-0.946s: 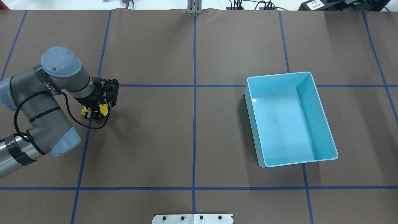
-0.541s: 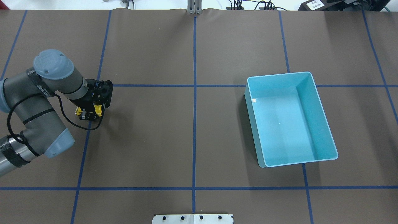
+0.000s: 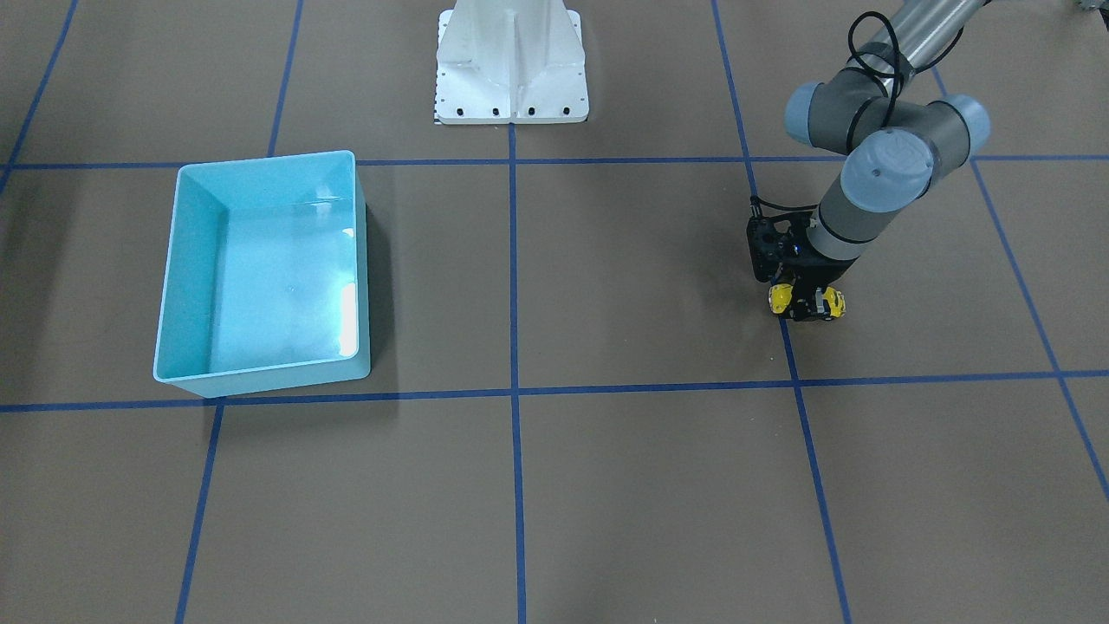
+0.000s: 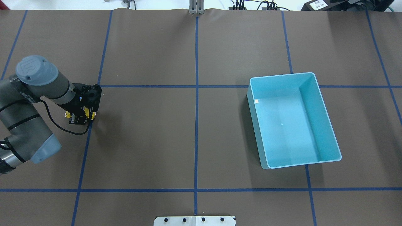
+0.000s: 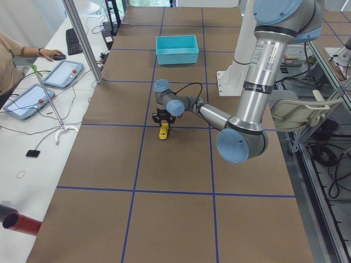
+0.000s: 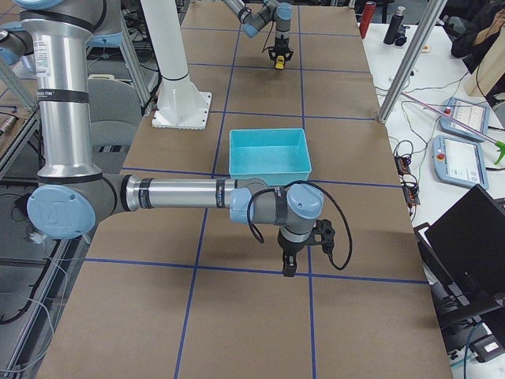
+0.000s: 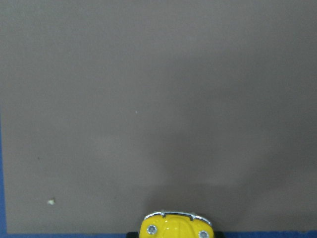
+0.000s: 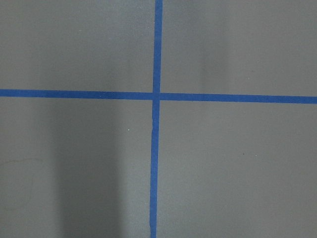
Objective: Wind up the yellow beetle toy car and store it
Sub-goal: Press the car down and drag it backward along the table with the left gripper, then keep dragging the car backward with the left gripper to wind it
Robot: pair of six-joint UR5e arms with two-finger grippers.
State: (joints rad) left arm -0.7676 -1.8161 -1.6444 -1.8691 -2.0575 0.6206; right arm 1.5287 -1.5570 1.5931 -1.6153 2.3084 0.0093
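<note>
One fixed camera looks forward and down on the bench (image 4: 150, 141) from high behind; its opposite number faces back, steeply down. Two end cameras sight along the bench from afar. All four share the blue bin (image 4: 292, 125). Both wrist cameras hang close over the bench, the left one catching the yellow beetle toy car (image 7: 176, 227).

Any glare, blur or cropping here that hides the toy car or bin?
Front-facing view: white glare on the light blue bin floor beside one wall. Left wrist view: yellow beetle toy car cropped by the bottom edge. Overhead view: left gripper covers most of the car.
</note>
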